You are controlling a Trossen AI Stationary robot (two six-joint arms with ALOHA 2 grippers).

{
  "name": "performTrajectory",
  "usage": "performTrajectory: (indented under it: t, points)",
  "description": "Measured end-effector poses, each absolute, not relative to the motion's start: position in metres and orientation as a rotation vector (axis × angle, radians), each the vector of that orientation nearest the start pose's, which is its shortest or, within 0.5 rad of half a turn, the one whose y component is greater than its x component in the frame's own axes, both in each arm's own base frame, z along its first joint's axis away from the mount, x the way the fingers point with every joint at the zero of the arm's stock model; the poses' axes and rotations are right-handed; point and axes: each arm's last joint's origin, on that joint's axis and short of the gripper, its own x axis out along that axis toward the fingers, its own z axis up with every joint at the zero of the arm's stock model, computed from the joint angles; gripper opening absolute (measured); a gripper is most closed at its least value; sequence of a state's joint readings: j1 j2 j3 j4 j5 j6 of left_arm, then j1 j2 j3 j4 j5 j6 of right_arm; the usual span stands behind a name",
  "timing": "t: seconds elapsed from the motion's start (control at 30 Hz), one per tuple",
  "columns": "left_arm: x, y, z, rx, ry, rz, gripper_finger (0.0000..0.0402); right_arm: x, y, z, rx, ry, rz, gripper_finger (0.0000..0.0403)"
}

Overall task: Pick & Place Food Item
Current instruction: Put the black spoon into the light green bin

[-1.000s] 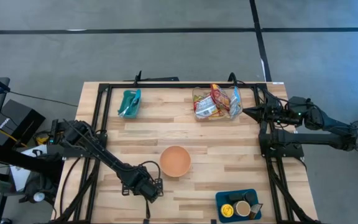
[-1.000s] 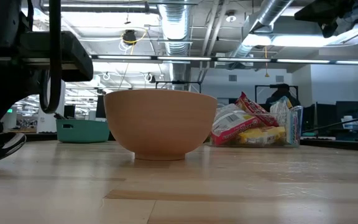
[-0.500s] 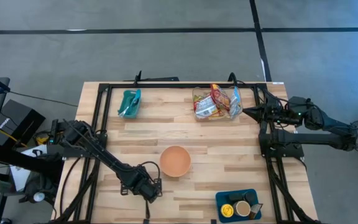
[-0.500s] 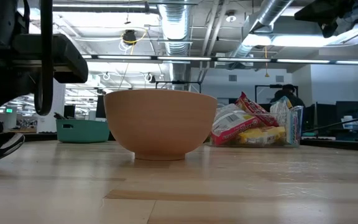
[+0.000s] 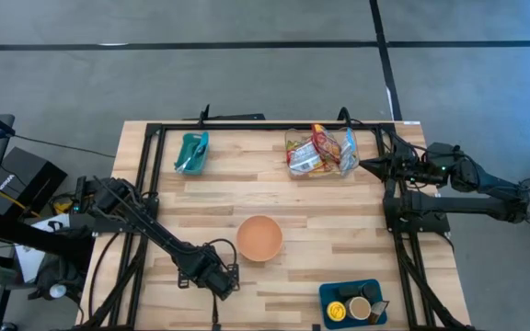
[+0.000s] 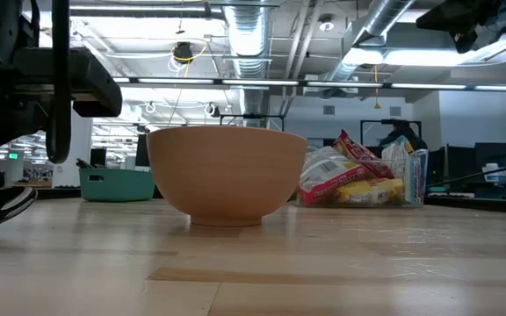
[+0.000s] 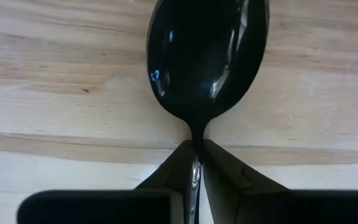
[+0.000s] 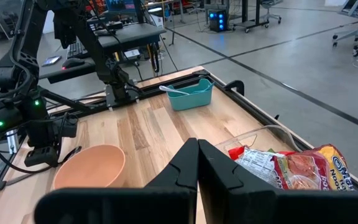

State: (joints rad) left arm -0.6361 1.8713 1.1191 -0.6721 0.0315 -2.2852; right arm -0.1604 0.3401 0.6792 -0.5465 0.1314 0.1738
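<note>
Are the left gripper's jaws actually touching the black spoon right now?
Touching. The left wrist view shows the left gripper with its jaws pinched on the black spoon at its neck, no gap either side, over the table.

Teal bin (image 5: 191, 152) at table's far left, holding a light utensil. Blue tray (image 5: 351, 302) at near right edge with 2 round containers. Wooden table (image 5: 320, 211) carries a black frame (image 5: 155, 147).

overhead and table-level views share the bowl (image 5: 259, 238).

left gripper (image 7: 194, 163) clamped low, right gripper (image 8: 197, 163) closed
</note>
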Motion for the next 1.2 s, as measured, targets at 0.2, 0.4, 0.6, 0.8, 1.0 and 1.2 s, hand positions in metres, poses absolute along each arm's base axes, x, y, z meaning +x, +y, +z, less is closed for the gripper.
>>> performTrajectory:
  t: [0.2, 0.4, 0.6, 0.8, 1.0, 1.2]
  points:
    - [0.263, -0.195, 0.136, -1.352, 1.183, 1.179, 0.0015, 0.075, -0.016, 0.310, 0.175, 0.182, -0.308, 0.0000]
    - [0.259, -0.191, 0.136, -1.296, 1.176, 1.234, 0.0015, 0.075, -0.016, 0.310, 0.175, 0.182, -0.308, 0.0000]
    - [0.255, -0.188, 0.135, -1.256, 1.179, 1.276, 0.0033, 0.075, -0.016, 0.310, 0.176, 0.182, -0.308, 0.0000]
    - [0.255, -0.188, 0.135, -1.252, 1.166, 1.274, 0.0025, 0.075, -0.016, 0.310, 0.176, 0.182, -0.308, 0.0000]
    - [0.256, -0.189, 0.135, -1.225, 1.185, 1.226, 0.0025, 0.075, -0.016, 0.310, 0.176, 0.183, -0.308, 0.0000]
    - [0.257, -0.189, 0.135, -1.203, 1.198, 1.197, 0.0035, 0.075, -0.016, 0.310, 0.176, 0.182, -0.308, 0.0000]
